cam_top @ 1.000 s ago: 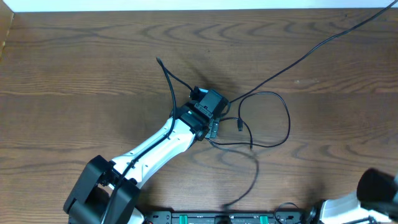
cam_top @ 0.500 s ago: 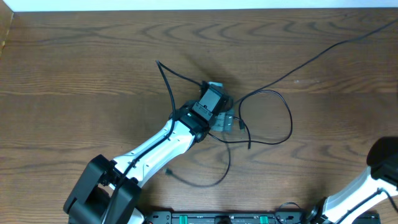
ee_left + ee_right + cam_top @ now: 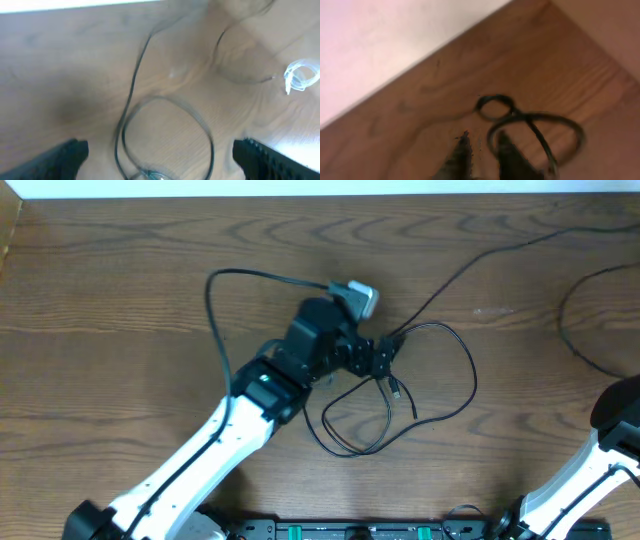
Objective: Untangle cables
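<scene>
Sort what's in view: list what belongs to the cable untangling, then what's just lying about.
Job in hand: tangled black loops at centre; long black cable running to the upper right; black cable coil before the right gripper; left gripper, open over a loop.
Lying about: small whitish loop, too blurred to say whether it is a cable; wooden table.

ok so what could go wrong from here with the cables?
1. The left gripper hangs wide open over overlapping black cable loops; closing could pinch two strands at once and tighten the tangle.
2. In the right wrist view another cable loop lies just ahead of the right gripper, close to the edge of the table; a pull might drag it off.
</scene>
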You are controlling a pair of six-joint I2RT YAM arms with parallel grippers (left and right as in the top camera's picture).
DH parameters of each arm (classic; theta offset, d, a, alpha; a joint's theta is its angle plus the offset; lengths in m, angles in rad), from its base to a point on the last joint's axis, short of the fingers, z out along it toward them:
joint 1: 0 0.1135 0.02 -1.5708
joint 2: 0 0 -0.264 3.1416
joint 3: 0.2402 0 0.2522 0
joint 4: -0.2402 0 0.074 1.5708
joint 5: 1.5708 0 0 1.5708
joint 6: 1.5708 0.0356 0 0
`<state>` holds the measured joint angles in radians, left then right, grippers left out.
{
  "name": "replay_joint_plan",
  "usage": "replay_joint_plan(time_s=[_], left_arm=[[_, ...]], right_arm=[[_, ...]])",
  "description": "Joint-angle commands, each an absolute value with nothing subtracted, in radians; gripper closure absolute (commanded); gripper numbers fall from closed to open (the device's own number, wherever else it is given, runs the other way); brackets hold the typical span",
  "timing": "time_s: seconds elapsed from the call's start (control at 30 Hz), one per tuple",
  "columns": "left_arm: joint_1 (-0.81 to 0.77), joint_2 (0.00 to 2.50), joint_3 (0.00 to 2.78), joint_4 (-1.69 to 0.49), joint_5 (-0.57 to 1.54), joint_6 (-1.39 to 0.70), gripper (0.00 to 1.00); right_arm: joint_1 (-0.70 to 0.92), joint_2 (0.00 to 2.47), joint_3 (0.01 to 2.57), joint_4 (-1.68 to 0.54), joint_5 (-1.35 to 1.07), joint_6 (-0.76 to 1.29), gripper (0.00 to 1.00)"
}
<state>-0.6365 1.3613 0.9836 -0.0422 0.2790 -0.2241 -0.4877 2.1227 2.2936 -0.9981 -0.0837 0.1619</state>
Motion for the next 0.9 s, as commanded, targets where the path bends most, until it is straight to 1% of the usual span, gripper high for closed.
replay_joint_plan(time_s=[0.0, 0.1, 0.17, 0.27, 0.3, 0.33, 0.4, 0.53, 0.7, 0.8, 0.87], left_arm=[[-0.617, 1.329, 0.982, -0.013, 0.294, -0.194, 0.00], [-0.607, 1.336, 0.982, -0.037, 0.292, -0.195, 0.00], [-0.607, 1.339, 0.982, -0.064, 0.261, -0.195, 0.01], [-0.607, 1.339, 0.982, -0.112, 0.199, -0.196, 0.01], [-0.607, 1.339, 0.982, -0.127, 0.183, -0.196, 0.01], [-0.607, 1.339, 0.982, -0.142, 0.166, -0.196, 0.02], [-0.607, 1.339, 0.982, -0.171, 0.160, -0.195, 0.02], [-0.607, 1.339, 0.982, -0.217, 0.160, -0.195, 0.02], [-0.607, 1.339, 0.982, -0.231, 0.159, -0.195, 0.02], [-0.607, 1.339, 0.982, -0.231, 0.148, -0.195, 0.02], [-0.607, 1.339, 0.982, -0.232, 0.141, -0.195, 0.02]], right_arm=[[-0.474, 2.101, 2.303, -1.068, -0.134, 0.183, 0.51], [-0.461, 2.107, 2.301, -1.161, -0.170, 0.187, 0.23], [-0.446, 2.119, 2.300, -1.205, -0.214, 0.186, 0.15], [-0.410, 2.148, 2.288, -1.224, -0.239, 0.172, 0.08], [-0.396, 2.161, 2.281, -1.222, -0.235, 0.163, 0.03], [-0.384, 2.173, 2.276, -1.219, -0.229, 0.154, 0.01], [-0.361, 2.209, 2.269, -1.225, -0.155, 0.156, 0.01], [-0.347, 2.287, 2.268, -1.309, 0.025, 0.321, 0.01], [-0.348, 2.382, 2.268, -1.334, 0.038, 0.327, 0.01], [-0.348, 2.430, 2.268, -1.335, 0.029, 0.320, 0.03], [-0.348, 2.456, 2.268, -1.330, 0.022, 0.318, 0.07]])
